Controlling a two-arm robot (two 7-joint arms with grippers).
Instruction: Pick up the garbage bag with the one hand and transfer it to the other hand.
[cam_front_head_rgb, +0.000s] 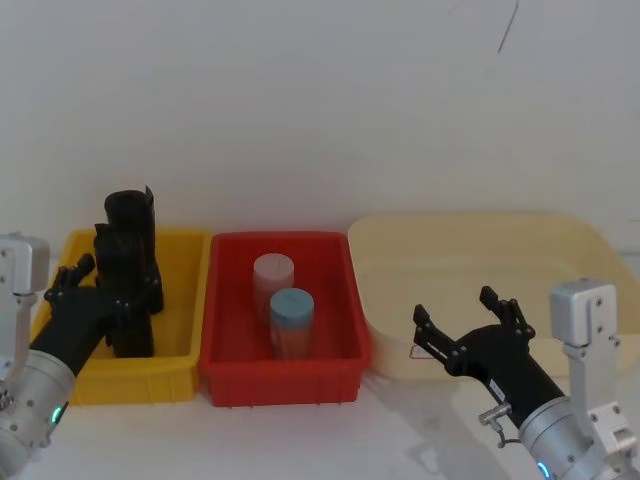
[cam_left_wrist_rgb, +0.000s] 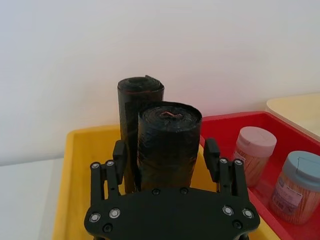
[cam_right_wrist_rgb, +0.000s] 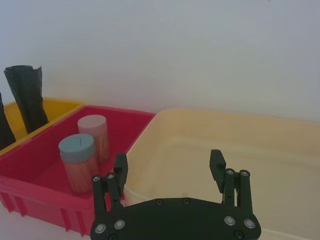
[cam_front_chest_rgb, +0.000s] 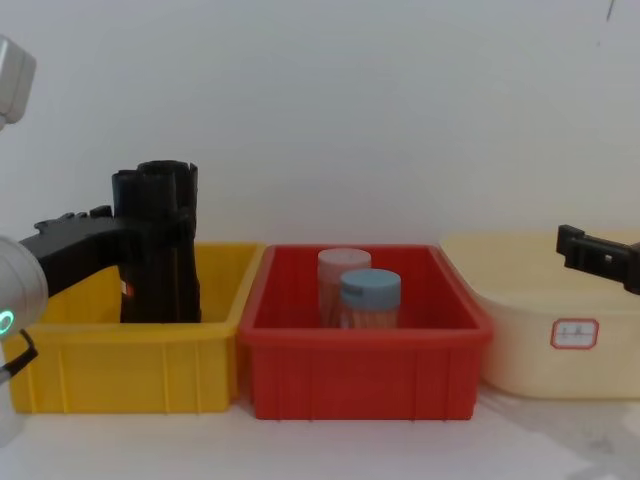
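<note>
While right end effector (cam_front_head_rgb: 455, 308) gapes, left (cam_left_wrist_rgb: 165, 151), unclosed, straddles nearer garbage bag (cam_left_wrist_rgb: 169, 122) of two.

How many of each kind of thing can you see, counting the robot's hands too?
Black rolls: 2, the front roll and the back roll
Jars: 2, the pink-lidded jar and the blue-lidded jar
Bins: 3, the yellow bin, the red bin, the cream bin
Grippers: 2, the left gripper, the right gripper
Total: 9

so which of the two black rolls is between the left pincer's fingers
The nearer roll with the flat coiled top: the left pincer's open fingers flank it. The other roll stands behind it, outside the fingers.
</note>
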